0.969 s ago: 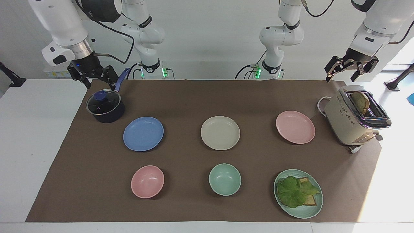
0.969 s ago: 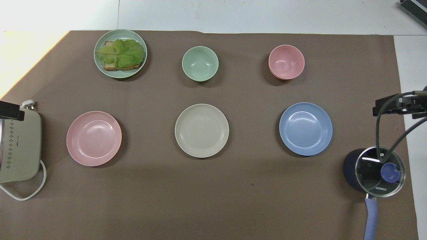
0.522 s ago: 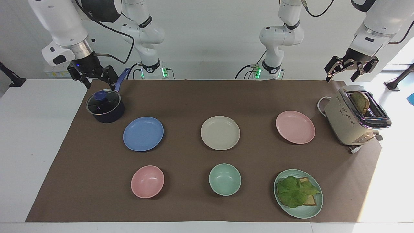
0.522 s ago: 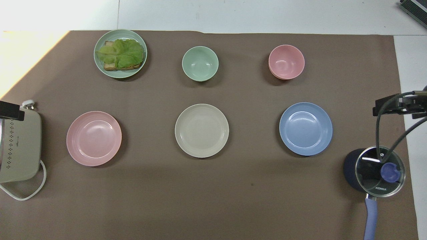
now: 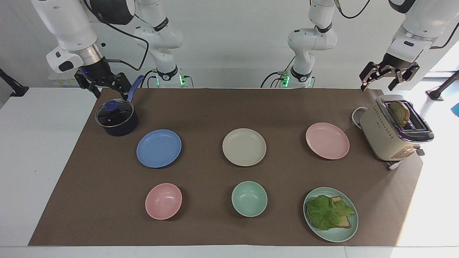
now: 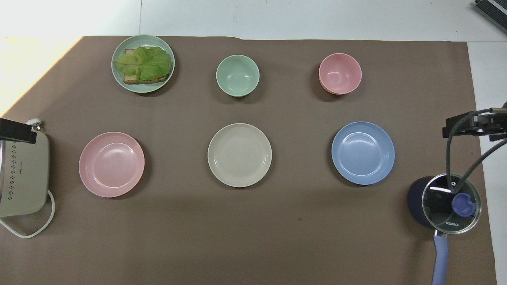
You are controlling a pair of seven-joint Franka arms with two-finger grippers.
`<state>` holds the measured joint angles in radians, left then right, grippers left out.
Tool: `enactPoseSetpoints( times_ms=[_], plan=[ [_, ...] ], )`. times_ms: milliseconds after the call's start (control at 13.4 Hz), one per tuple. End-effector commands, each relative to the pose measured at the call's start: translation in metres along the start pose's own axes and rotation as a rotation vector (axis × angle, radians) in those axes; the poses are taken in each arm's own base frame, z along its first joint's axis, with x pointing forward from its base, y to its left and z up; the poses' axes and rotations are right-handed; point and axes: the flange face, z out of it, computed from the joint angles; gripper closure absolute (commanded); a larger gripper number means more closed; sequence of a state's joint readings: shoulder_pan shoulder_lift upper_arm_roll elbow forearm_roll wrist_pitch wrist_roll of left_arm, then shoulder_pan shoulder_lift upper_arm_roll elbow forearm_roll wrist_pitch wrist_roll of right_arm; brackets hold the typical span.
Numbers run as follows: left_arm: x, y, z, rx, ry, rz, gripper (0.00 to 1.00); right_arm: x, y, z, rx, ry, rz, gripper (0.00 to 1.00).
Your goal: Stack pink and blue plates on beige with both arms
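Three plates lie in a row across the brown mat. The beige plate (image 5: 244, 147) (image 6: 239, 154) is in the middle. The blue plate (image 5: 159, 148) (image 6: 363, 152) lies beside it toward the right arm's end, and the pink plate (image 5: 327, 140) (image 6: 111, 164) toward the left arm's end. All three are bare and apart from each other. My right gripper (image 5: 111, 94) hangs open over the lidded pot, holding nothing. Over the toaster my left gripper (image 5: 377, 87) is also open with nothing in it.
A dark pot with a glass lid (image 5: 116, 117) stands at the right arm's end and a toaster (image 5: 394, 129) holding bread at the left arm's end. Farther from the robots sit a pink bowl (image 5: 163, 200), a mint bowl (image 5: 249, 198) and a mint plate (image 5: 339, 236) with lettuce and toast.
The left gripper has shifted very slightly over the toaster. Nothing else has moved.
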<state>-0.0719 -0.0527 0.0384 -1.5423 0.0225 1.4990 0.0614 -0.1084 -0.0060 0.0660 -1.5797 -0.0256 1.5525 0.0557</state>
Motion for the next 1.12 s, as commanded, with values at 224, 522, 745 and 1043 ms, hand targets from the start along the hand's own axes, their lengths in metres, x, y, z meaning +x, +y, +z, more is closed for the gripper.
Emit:
enactPoseSetpoints(
  times_ms=[224, 522, 745, 1043],
  plan=[
    [-0.005, -0.014, 0.012, 0.0, -0.019, -0.057, 0.0, -0.003, 0.0, -0.004, -0.001, 0.007, 0.009, 0.0],
    [-0.005, -0.035, 0.148, -0.004, -0.045, -0.112, 0.0, -0.003, 0.0, -0.004, -0.001, 0.007, 0.009, 0.0],
    [-0.002, -0.047, 0.2, -0.006, -0.082, -0.134, 0.0, -0.003, 0.0, -0.004, -0.001, 0.007, 0.011, 0.0],
    [0.007, -0.047, 0.266, -0.007, -0.151, -0.129, 0.0, -0.003, 0.002, -0.004, -0.001, 0.003, 0.014, 0.0]
  ],
)
